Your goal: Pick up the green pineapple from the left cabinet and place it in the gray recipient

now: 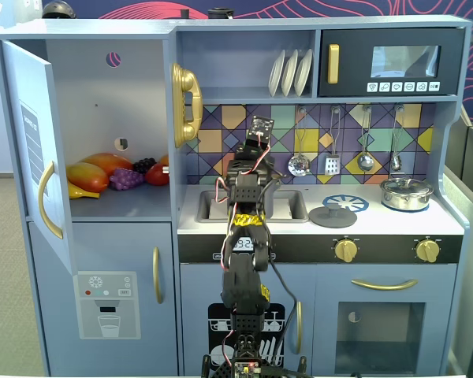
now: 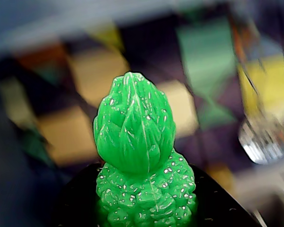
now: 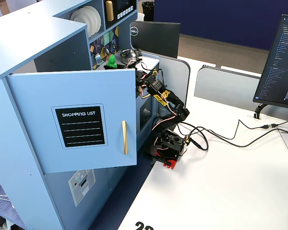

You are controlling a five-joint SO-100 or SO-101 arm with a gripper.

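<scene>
The green pineapple point(image 2: 136, 156) fills the wrist view, tuft up, held between the black jaws of my gripper point(image 2: 146, 210), which is shut on it. In a fixed view the pineapple point(image 3: 111, 60) is held above the counter in front of the patterned backsplash. In the front fixed view my gripper point(image 1: 250, 161) is over the sink, and the arm hides the pineapple. The left cabinet point(image 1: 118, 102) stands with its door point(image 1: 33, 150) swung open; the door also shows in the side fixed view point(image 3: 77, 120). The gray recipient, the sink, is in view.
Mangoes point(image 1: 94, 172), purple grapes point(image 1: 126, 179) and other fruit lie on the cabinet shelf. A flat gray lid point(image 1: 332, 216) and a shiny silver lidded pot point(image 1: 407, 193) sit on the stove top. Utensils point(image 1: 332, 161) hang on the backsplash. The sink point(image 1: 288, 206) lies under the arm.
</scene>
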